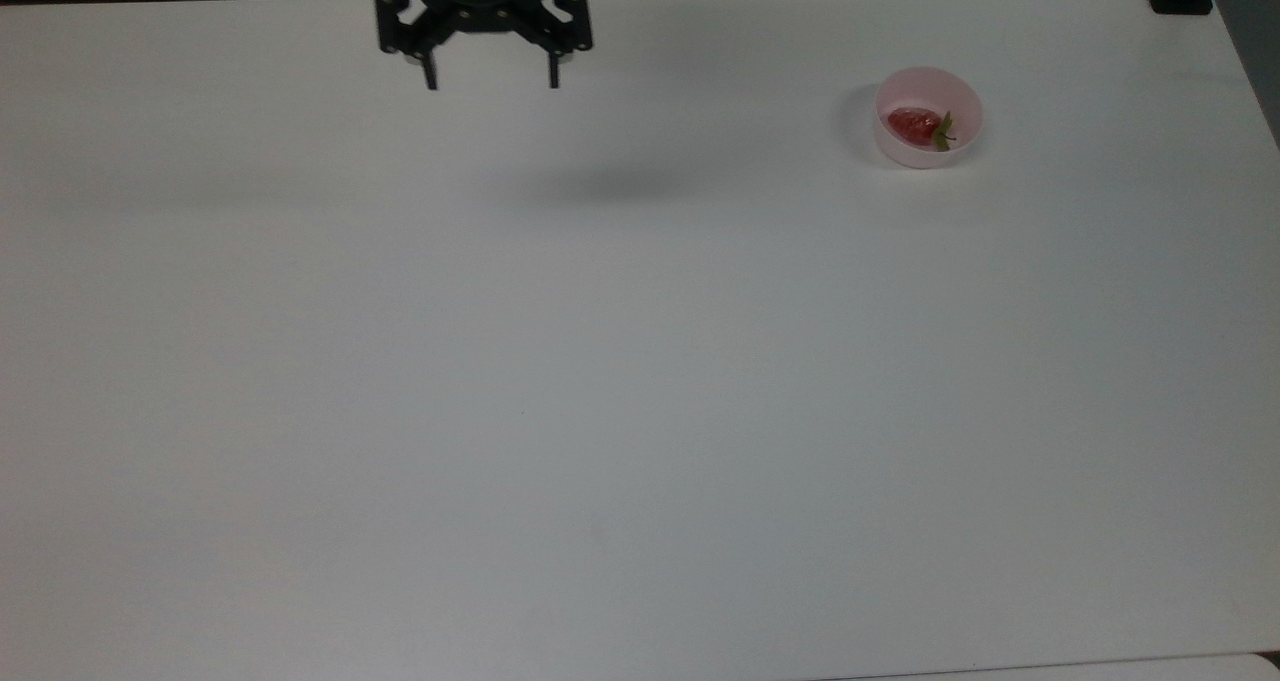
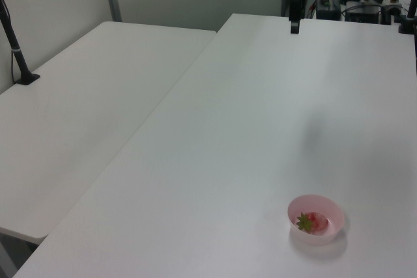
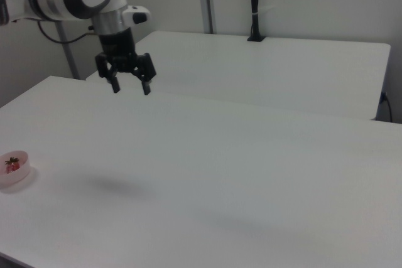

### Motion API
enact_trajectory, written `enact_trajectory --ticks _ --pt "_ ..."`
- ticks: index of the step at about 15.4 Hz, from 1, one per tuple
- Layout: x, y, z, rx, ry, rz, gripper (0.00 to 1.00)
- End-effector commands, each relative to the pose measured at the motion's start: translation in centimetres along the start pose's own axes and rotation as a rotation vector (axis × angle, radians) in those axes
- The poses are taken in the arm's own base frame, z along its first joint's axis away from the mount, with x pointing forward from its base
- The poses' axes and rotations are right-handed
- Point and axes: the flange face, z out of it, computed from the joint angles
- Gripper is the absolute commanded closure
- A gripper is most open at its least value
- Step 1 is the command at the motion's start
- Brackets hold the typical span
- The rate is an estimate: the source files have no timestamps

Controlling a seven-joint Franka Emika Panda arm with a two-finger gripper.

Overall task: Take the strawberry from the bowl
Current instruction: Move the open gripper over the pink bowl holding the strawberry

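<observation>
Red strawberry (image 1: 913,124) lies inside pink bowl (image 1: 961,94).

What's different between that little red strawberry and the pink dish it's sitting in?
The strawberry is glossy red with a green leafy cap; the bowl is pale, see-through pink all over. The strawberry is much smaller and lies on its side inside, while the bowl stands upright on the white table. The strawberry is lumpy and tapered; the bowl is round with low, straight walls. Both sit far from the open gripper.
</observation>
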Motion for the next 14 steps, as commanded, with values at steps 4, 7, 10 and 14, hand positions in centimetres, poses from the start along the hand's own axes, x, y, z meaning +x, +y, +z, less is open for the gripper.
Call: enact_trajectory --ticks 4,7,10,14 --pt "-0.8 -17.9 2.5 0.003 -0.056 -0.334 0.0" --pt "-3.2 -27.4 4.4 0.008 -0.095 -0.505 0.05" --pt "-5.6 -34.0 7.4 0.033 -0.155 -0.597 0.18" --pt "-7.2 -40.8 12.8 0.023 -0.16 -0.701 0.21"
